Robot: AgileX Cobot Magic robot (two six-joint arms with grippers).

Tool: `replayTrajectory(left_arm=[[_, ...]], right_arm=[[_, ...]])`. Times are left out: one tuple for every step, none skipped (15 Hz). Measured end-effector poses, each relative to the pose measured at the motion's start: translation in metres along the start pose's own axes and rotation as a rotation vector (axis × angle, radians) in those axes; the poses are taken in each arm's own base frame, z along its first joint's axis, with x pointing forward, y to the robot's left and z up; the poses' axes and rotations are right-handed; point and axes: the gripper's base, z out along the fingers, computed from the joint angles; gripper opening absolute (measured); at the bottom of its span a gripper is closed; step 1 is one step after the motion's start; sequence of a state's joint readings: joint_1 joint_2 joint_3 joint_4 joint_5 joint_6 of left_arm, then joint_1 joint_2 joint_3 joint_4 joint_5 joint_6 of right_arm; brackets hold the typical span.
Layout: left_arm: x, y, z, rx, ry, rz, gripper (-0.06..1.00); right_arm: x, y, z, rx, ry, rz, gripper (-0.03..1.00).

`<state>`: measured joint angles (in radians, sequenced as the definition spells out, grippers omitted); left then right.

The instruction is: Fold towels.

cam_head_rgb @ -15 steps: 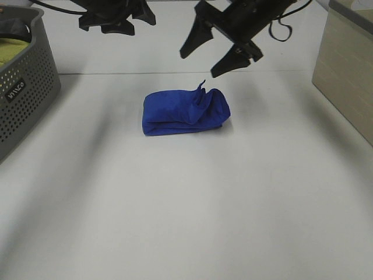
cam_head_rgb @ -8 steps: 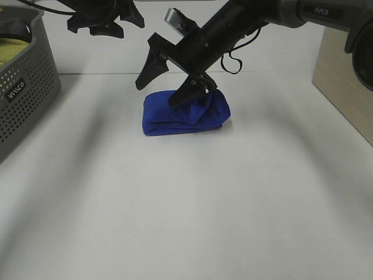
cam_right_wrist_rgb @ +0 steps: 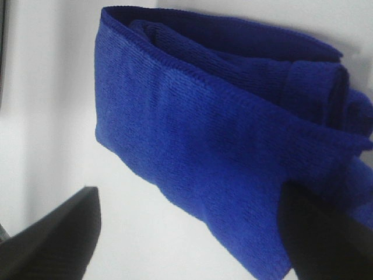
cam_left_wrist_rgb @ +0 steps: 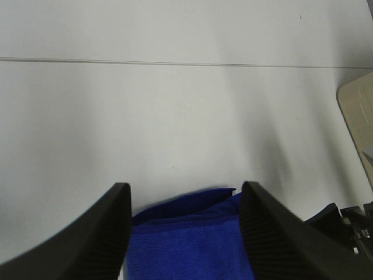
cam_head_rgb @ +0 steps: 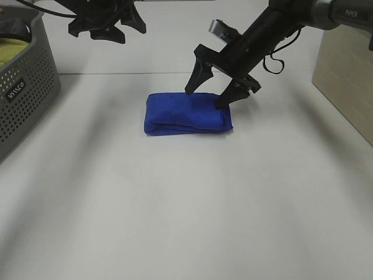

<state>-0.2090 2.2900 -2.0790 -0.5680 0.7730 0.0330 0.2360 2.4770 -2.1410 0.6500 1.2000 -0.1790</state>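
The royal-blue towel (cam_head_rgb: 185, 114) lies folded into a flat, compact rectangle on the white table, a little beyond its middle. My right gripper (cam_head_rgb: 206, 96) is open and low over the towel's right end, one fingertip at its far edge and the other on its right top; it holds nothing. In the right wrist view the towel (cam_right_wrist_rgb: 221, 140) fills the picture between the two dark fingers (cam_right_wrist_rgb: 52, 245). My left gripper (cam_head_rgb: 106, 23) hangs high at the back left, open and empty. The left wrist view shows its gripper (cam_left_wrist_rgb: 185, 186) above the towel (cam_left_wrist_rgb: 186, 254).
A grey perforated basket (cam_head_rgb: 26, 87) with a yellow-green cloth (cam_head_rgb: 11, 49) stands at the left edge. A beige box (cam_head_rgb: 344, 70) stands at the right edge; its corner shows in the left wrist view (cam_left_wrist_rgb: 358, 116). The white table (cam_head_rgb: 186, 204) extends toward the front.
My right gripper came down from above, passed over the towel, and moved to its right end. The raised flap on the towel's right side now lies flat. The left gripper barely moved.
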Motion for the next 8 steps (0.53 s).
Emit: replayTrajectory(left_arm=[[0.0003,0.0,0.0,0.0,0.003,0.0,0.54],[0.0007,0.0,0.0,0.0,0.008,0.0,0.54],[0.0014,0.0,0.0,0.0,0.015,0.0,0.54],[0.0025,-0.0001,0.0,0.001,0.027,0.0,0.54],[0.0041,0.0,-0.0001,0.0,0.045,0.001,0.54],[0.0062,0.0001,-0.0011,-0.006,0.071,0.009,0.54],[0.0078,0.0014,-0.0026,-0.027,0.093,0.031,0.54],[0.009,0.0017,-0.0077,-0.055,0.12,0.064,0.54]], right_arm=[[-0.0004,-0.0032,-0.0017,0.008,-0.002,0.002,0.78],[-0.0004,-0.0057,-0.002,0.031,-0.002,-0.004,0.78],[-0.0006,-0.0074,-0.0021,0.05,-0.004,-0.006,0.78],[-0.0013,-0.0084,-0.0021,0.061,-0.012,-0.008,0.78],[-0.002,-0.009,-0.0022,0.068,-0.018,-0.011,0.78],[-0.002,-0.0091,-0.0022,0.069,-0.019,-0.011,0.78],[-0.0019,-0.0092,-0.0022,0.07,-0.018,-0.011,0.78],[-0.0009,-0.0096,-0.0031,0.08,-0.007,-0.017,0.78]])
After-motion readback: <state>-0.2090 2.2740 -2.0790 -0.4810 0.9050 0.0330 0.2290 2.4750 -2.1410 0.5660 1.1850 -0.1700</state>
